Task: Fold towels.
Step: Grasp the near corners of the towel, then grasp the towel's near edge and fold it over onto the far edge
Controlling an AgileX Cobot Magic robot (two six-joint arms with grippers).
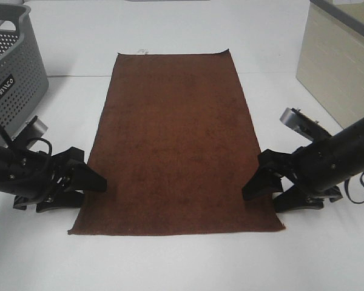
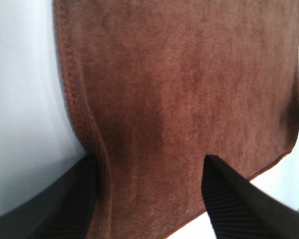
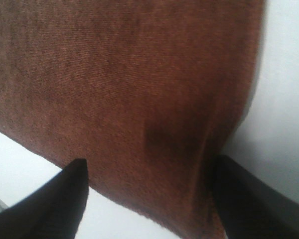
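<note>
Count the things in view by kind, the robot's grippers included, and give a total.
Towel: 1
Basket: 1
Cabinet: 1
Grippers: 2 (left gripper, right gripper)
Total: 5

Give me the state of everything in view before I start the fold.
towel: spread flat, unfolded, white tag at far edge.
left gripper: open, at the towel's left long edge.
right gripper: open, at the towel's right long edge.
basket: upright; contents not visible.
</note>
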